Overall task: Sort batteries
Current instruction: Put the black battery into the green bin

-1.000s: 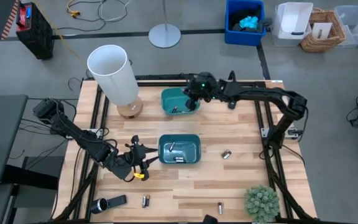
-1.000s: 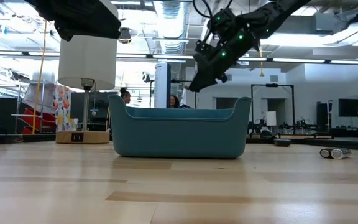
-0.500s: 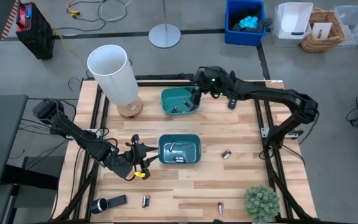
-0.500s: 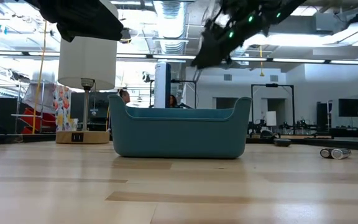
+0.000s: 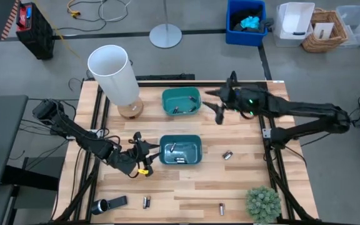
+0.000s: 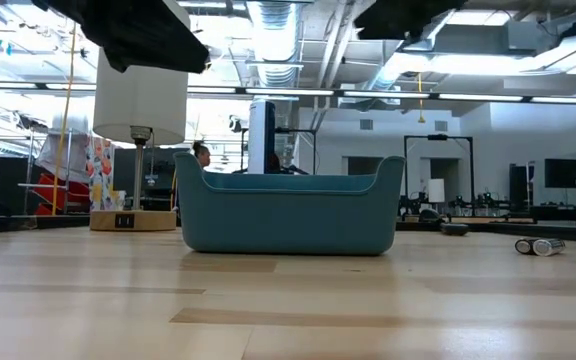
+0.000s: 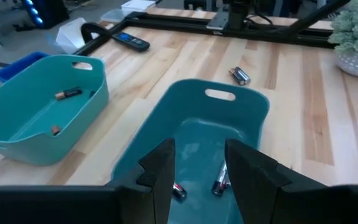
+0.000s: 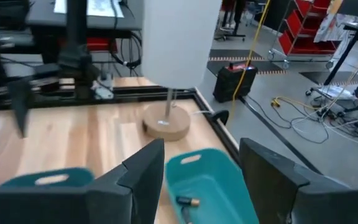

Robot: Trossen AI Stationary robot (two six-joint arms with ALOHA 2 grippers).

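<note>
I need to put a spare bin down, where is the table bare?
Bare wood lies between the lamp and the left arm. More lies right of the near bin, past the loose batteries, up to the plant. It is crowded around the far bin and right gripper.

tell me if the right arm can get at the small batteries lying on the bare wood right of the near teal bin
Probably yes: the small silvery batteries lie side by side on the wooden table, nothing over them, and the right gripper hangs empty with jaws apart beyond them.

The left gripper hangs low over the table's near left part, fingers parted. The right gripper reaches in from the right, raised, fingers apart and empty.
</note>
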